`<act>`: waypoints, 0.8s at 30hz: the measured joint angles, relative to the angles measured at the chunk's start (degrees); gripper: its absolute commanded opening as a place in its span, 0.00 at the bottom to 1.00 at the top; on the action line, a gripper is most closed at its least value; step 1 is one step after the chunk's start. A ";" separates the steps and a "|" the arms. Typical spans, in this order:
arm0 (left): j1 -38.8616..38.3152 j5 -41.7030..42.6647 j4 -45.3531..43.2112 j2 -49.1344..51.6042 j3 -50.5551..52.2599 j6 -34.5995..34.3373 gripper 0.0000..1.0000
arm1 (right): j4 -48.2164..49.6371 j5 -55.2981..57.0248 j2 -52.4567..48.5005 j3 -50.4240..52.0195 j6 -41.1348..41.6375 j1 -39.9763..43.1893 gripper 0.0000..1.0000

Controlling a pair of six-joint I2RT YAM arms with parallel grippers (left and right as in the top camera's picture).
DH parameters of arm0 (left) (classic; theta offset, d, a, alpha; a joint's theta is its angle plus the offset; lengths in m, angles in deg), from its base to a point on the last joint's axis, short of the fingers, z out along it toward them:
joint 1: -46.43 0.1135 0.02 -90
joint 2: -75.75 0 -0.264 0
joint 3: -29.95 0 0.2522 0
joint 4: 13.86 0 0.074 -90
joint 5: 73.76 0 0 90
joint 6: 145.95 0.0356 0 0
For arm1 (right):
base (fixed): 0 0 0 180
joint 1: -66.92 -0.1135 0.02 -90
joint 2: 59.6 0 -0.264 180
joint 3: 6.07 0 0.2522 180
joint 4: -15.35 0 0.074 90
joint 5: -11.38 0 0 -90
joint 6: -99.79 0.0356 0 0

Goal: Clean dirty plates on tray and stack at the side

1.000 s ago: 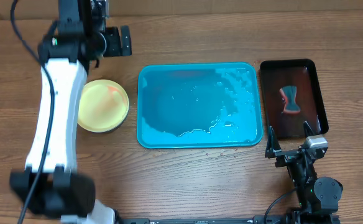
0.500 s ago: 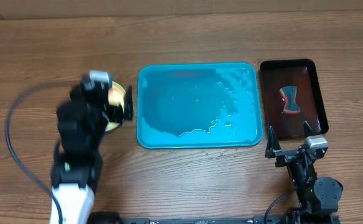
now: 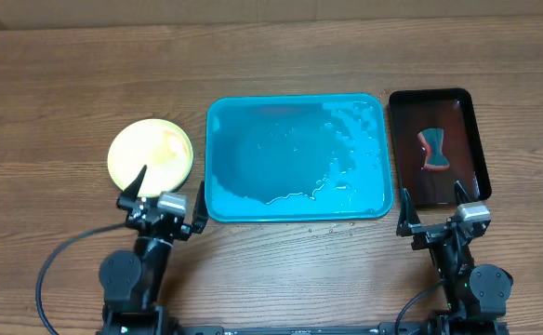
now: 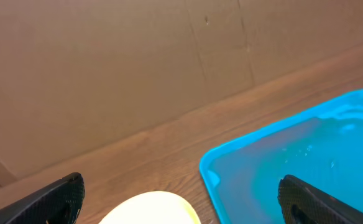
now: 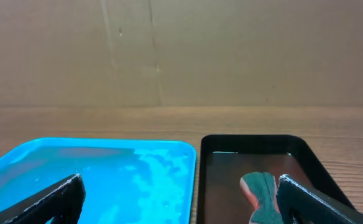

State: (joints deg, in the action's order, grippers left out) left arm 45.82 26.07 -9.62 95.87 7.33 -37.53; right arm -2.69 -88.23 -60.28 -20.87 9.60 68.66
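Observation:
A pale yellow plate (image 3: pixel 151 158) lies on the wood to the left of the turquoise tray (image 3: pixel 253 158); whether others sit under it I cannot tell. The tray is wet and holds nothing but water streaks. My left gripper (image 3: pixel 166 192) rests open near the table's front edge, just in front of the plate. In the left wrist view the plate's rim (image 4: pixel 150 208) shows between the wide-apart fingers (image 4: pixel 54 199), with the tray's corner (image 4: pixel 281 162) on the right. My right gripper (image 3: pixel 432 199) stands open and holds nothing, in front of the black tray.
A glossy black tray (image 3: pixel 467 121) stands right of the turquoise one, holding a green and red sponge (image 3: pixel 433 151). The right wrist view shows the same sponge (image 5: pixel 262 190) and black tray (image 5: pixel 231 168). A cardboard wall (image 5: pixel 181 50) closes off the back of the table.
My left arm has swung down from over the plate and folded back to the front edge of the table, leaving the plate uncovered. The right arm has not moved.

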 measured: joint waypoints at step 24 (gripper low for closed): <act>2.58 -1.31 13.03 -19.17 8.37 4.72 1.00 | 0.00 0.00 0.00 0.00 0.00 0.00 1.00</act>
State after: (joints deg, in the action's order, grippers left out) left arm 48.40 24.75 3.41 76.70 15.70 -32.81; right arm -2.69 -88.23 -60.28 -20.87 9.60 68.66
